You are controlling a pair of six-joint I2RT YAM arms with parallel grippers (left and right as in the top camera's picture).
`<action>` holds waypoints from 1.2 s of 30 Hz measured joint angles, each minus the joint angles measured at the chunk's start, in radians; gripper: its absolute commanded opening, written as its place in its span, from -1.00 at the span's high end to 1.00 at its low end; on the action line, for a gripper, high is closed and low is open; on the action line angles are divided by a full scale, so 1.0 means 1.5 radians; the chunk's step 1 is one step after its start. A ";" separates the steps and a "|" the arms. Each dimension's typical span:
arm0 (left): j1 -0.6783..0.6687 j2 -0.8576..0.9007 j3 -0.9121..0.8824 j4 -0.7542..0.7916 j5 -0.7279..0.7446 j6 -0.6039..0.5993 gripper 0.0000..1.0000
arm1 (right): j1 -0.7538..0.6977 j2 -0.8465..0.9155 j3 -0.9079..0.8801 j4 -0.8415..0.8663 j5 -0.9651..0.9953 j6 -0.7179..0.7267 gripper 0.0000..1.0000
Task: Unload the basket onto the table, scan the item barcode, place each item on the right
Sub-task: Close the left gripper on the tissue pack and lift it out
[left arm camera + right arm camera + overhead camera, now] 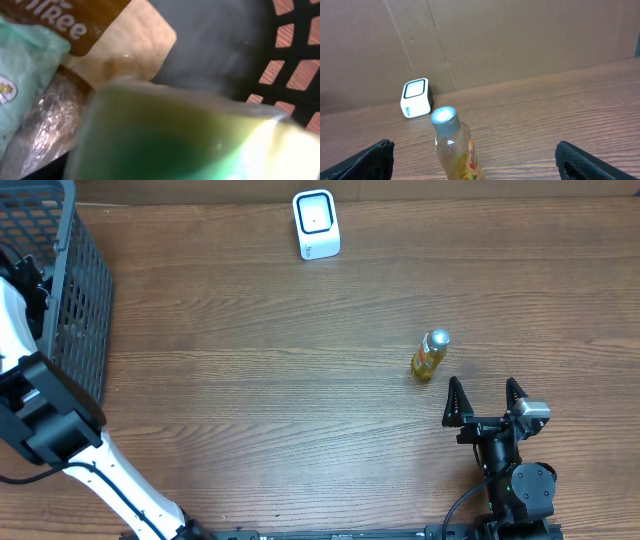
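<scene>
Right tool (484,386): two black, tapered fingers spread wide with nothing between them, at the near edge of the wood-grain worktop (250,380). Just beyond the fingertips and apart from them stands a small upright bottle (429,355) of clear plastic. It holds amber liquid, has a smooth silver cap and carries a red-and-yellow label. The right wrist view centres the bottle between the two fingers. A scanner (316,224), a white rounded box with a pale, dark-edged window, stands at the far edge, well apart from the bottle. At the left edge is a grey plastic basket (85,290) with walls of square mesh, into which the white-cased left arm (110,470) reaches. The left tool's fingers show in no view, so whether it is wide or narrow cannot be told. Its wrist camera is filled by a blurred, translucent green item (165,135), shape unclear. Beside it in the basket lie a teal packet (25,70), a brown-and-cream pouch (110,40) and crinkled clear film (45,130).
</scene>
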 measured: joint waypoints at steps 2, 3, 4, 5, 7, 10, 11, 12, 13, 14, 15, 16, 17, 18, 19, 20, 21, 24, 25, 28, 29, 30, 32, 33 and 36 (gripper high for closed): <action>-0.001 0.000 0.000 0.004 -0.002 0.000 -0.39 | 0.000 0.000 0.000 0.000 0.000 0.000 -1.00; -0.001 0.000 0.000 0.005 -0.002 0.000 -0.39 | 0.000 0.000 0.000 0.000 0.000 0.000 -1.00; -0.001 0.000 0.001 0.005 -0.002 0.000 -0.39 | 0.000 0.000 0.000 -0.001 0.000 0.000 -1.00; -0.001 0.000 0.001 0.004 -0.002 0.000 -0.37 | 0.000 0.000 0.000 0.000 0.000 0.000 -1.00; -0.001 0.000 0.005 -0.001 -0.002 0.000 -0.34 | 0.000 0.000 0.000 0.000 0.000 0.000 -1.00; -0.001 0.000 0.016 -0.025 -0.002 0.000 -0.25 | 0.000 0.000 0.000 0.000 0.000 0.000 -1.00; -0.001 0.002 0.023 -0.040 -0.002 0.000 -0.24 | 0.000 0.000 0.000 0.000 0.000 0.000 -1.00; -0.001 0.003 0.032 -0.053 -0.003 0.000 -0.23 | 0.000 0.000 0.000 0.000 0.000 0.000 -1.00; -0.001 0.006 0.045 -0.066 -0.003 0.000 -0.22 | 0.000 0.000 0.000 0.000 0.000 0.000 -1.00; -0.001 0.010 0.064 -0.081 -0.003 -0.001 -0.19 | 0.000 0.000 0.000 0.000 0.000 0.000 -1.00; -0.001 0.014 0.086 -0.096 -0.003 -0.002 -0.16 | 0.000 0.000 0.000 0.000 0.000 0.000 -1.00; -0.001 0.017 0.114 -0.111 -0.003 -0.003 -0.12 | 0.000 0.000 0.000 0.000 0.000 0.000 -1.00; -0.001 0.019 0.139 -0.123 -0.003 -0.003 -0.08 | 0.000 0.000 0.000 0.000 0.000 0.000 -1.00; -0.001 0.020 0.170 -0.136 -0.003 -0.003 -0.02 | 0.000 0.000 0.000 0.000 0.000 0.000 -1.00; -0.001 0.021 0.199 -0.147 -0.003 -0.005 0.00 | 0.000 0.000 0.000 -0.001 0.000 0.000 -1.00; -0.001 0.021 0.238 -0.164 -0.003 -0.006 0.03 | 0.000 0.000 0.000 0.000 0.000 0.000 -1.00; -0.001 0.021 0.287 -0.184 -0.003 -0.013 0.04 | 0.000 0.000 0.000 0.000 0.000 0.000 -1.00; -0.001 0.021 0.373 -0.218 -0.003 -0.029 0.12 | 0.000 0.000 0.000 0.000 0.000 0.000 -1.00; -0.001 0.021 0.409 -0.231 -0.003 -0.038 0.15 | 0.000 0.000 0.000 0.000 0.000 0.000 -1.00; -0.001 0.021 0.508 -0.272 -0.002 -0.056 0.24 | 0.000 0.000 0.000 0.000 0.000 0.000 -1.00; -0.001 0.021 0.535 -0.282 0.000 -0.059 0.25 | 0.000 0.000 0.000 -0.001 0.000 0.000 -1.00; -0.001 0.021 0.569 -0.296 0.003 -0.066 0.25 | 0.000 0.000 0.000 0.000 0.000 0.000 -1.00; -0.001 0.021 0.626 -0.317 0.013 -0.076 0.28 | 0.000 0.000 0.000 0.000 0.000 0.000 -1.00; -0.001 0.021 0.653 -0.329 0.021 -0.081 0.29 | 0.000 0.000 0.000 0.000 0.000 0.000 -1.00; -0.004 0.011 0.691 -0.346 0.052 -0.102 0.30 | 0.000 0.000 0.000 0.000 0.000 0.000 -1.00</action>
